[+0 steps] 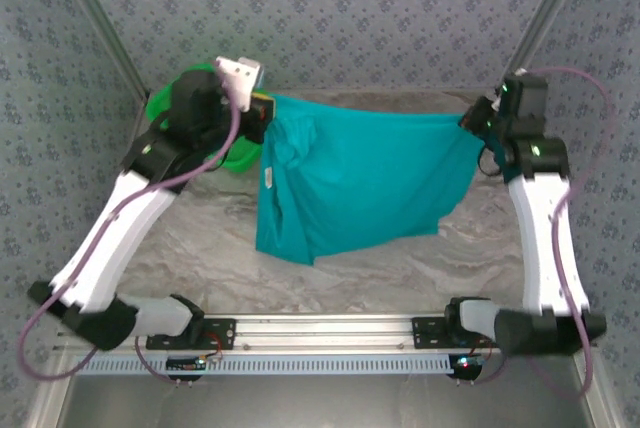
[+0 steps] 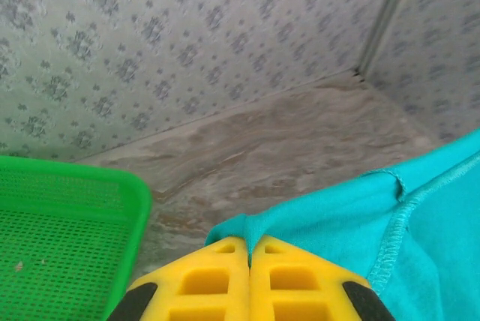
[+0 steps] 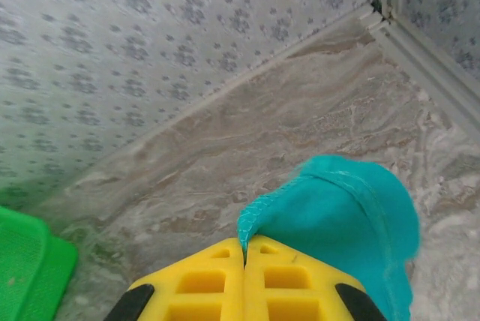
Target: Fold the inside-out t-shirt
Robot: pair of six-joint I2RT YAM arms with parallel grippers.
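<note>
Left gripper (image 2: 249,255) and right gripper (image 3: 244,252) each pinch a top edge of the t-shirt (image 1: 360,183), which hangs spread between them over the far table (image 1: 200,258). Its cloth looks light, soft and limp; the stitched hems seem the surest hold.

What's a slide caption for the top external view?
Teal t-shirt hangs stretched between left tool and right tool, each shut on an upper corner, over the table; green basket at far left.
</note>
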